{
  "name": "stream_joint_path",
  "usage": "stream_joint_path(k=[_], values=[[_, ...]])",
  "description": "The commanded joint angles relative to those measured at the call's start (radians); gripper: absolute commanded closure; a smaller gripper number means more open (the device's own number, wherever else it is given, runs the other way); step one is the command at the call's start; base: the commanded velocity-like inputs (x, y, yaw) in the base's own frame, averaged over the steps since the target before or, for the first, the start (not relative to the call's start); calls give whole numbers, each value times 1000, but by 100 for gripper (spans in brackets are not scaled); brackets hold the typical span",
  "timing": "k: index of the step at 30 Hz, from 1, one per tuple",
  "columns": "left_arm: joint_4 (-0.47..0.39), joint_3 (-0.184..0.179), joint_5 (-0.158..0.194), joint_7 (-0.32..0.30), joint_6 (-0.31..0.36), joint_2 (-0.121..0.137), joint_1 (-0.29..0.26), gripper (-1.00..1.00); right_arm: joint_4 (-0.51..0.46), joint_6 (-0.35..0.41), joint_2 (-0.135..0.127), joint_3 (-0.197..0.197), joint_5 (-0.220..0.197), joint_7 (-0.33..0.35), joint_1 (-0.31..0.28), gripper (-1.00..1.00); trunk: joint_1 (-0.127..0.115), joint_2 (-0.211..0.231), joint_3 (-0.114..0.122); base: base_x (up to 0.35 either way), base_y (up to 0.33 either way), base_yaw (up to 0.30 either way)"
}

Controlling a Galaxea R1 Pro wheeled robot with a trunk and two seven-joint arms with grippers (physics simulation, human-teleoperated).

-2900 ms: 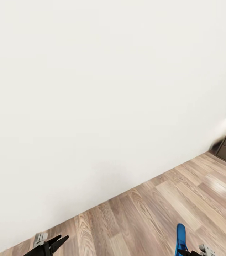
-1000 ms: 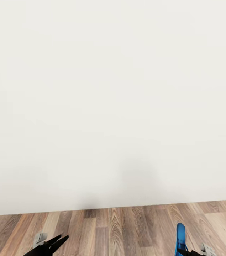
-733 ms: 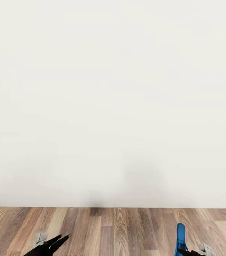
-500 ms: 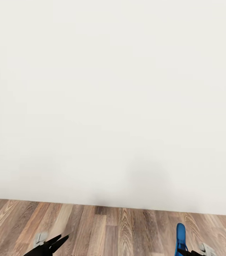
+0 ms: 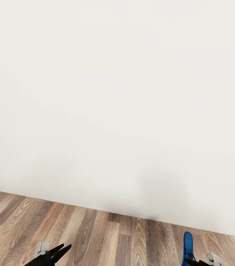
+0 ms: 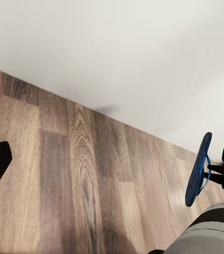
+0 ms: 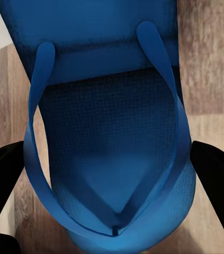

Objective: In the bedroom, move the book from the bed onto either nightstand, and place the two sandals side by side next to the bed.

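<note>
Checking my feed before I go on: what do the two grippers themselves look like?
The left gripper has slim black pointed fingers on a light grey block. The right gripper has the same black fingers with a light grey block beside them. In the right wrist view the fingers show as plain matte black. No cables or markings show.

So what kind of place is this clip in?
Probably a room in a home: a plain white wall meets a brown wood-plank floor, and the right gripper carries a bright blue flip-flop sandal. No furniture in view to say more.
</note>
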Motion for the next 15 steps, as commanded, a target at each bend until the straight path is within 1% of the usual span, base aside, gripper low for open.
stream_joint_path(k=[1,6,8,11,15], values=[[0,1,4,-3,10,0,-1,-100,0,11,0,-7,-1,4,0,100,0,0,-1,0,0,67],[0,1,4,-3,10,0,-1,-100,0,11,0,-7,-1,6,0,100,0,0,-1,0,0,25],[0,1,4,-3,10,0,-1,-100,0,11,0,-7,-1,6,0,100,0,0,-1,0,0,117],[0,1,4,-3,10,0,-1,-100,0,11,0,-7,-1,7,0,100,0,0,-1,0,0,220],[0,1,4,-3,10,0,-1,-100,0,11,0,-7,-1,7,0,100,0,0,-1,0,0,273]])
